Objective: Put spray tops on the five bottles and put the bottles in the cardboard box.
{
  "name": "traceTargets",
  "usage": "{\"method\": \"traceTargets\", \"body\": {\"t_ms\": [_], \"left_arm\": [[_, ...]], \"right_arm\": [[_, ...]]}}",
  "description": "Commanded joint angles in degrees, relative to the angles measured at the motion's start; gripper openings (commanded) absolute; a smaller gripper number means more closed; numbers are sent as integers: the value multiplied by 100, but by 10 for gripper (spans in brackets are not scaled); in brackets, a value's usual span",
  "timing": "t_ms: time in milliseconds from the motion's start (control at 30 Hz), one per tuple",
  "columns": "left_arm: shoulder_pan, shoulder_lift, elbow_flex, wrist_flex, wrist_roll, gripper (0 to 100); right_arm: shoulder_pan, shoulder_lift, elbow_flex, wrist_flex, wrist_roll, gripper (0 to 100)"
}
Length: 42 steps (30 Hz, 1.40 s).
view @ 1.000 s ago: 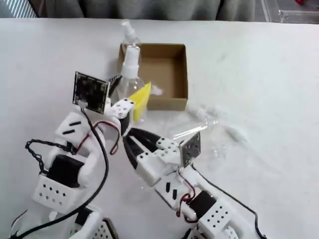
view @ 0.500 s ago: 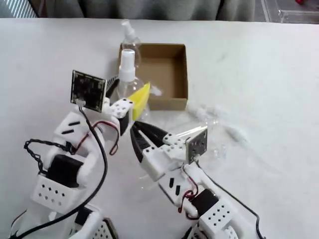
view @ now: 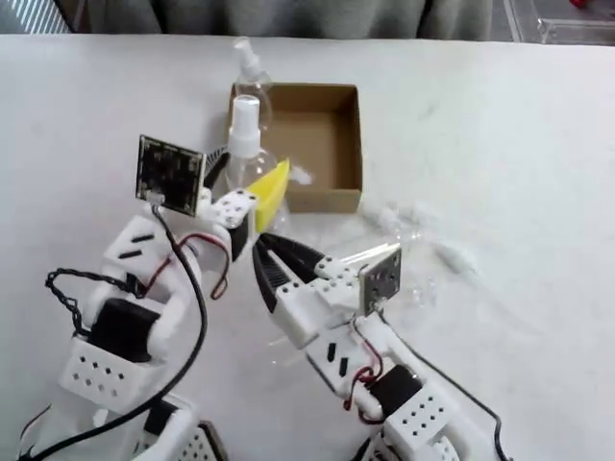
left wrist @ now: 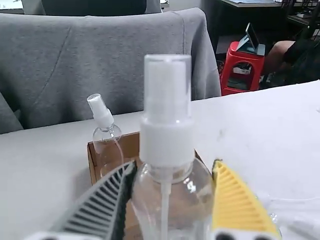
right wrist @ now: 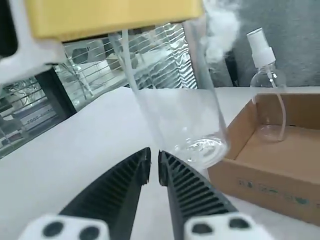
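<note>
The left pincer (view: 247, 179) grips a clear bottle (view: 244, 161) by its round body, one dark finger and one yellow finger (left wrist: 235, 200) pressed against either side. The bottle stands upright with a white spray top (left wrist: 167, 110) on its neck. Its base (right wrist: 200, 147) hangs off the bench (view: 500, 125), just beside the near left corner of the box (view: 336, 200). The box lies open at the top, and a second bottle (view: 252, 65), also capped with a spray top, stands upright in its far left corner. The right pincer (view: 259, 248) sits low over the bench in front of the box and below the held bottle; its two dark fingers (right wrist: 182, 187) are drawn nearly together with a thin slit between them and hold nothing. To the right of the box, loose clear pieces (view: 404, 230) lie on the bench (too faint to sort bottles from tops).
</note>
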Motion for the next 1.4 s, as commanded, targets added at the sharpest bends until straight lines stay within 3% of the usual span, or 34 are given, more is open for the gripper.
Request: {"method": "traceTargets", "body": {"t_ms": [0, 133, 300, 667, 900, 1367], "left_arm": [[31, 4, -378, 97, 53, 79], [31, -4, -545, 440, 35, 79], [75, -4, -905, 791, 53, 79], [-22, 48, -941, 703, 18, 79], [-470, 330, -659, -343, 53, 79], [-743, 2985, -712, -2927, 18, 79]], "right_arm": [[84, -22, 79, -110, 378, 15], [171, -22, 79, -110, 870, 15], [251, -13, 79, -127, 897, 15], [251, -57, 79, 224, 932, 15], [-31, -57, 79, 435, 932, 15], [-22, -57, 79, 673, 941, 15]]}}
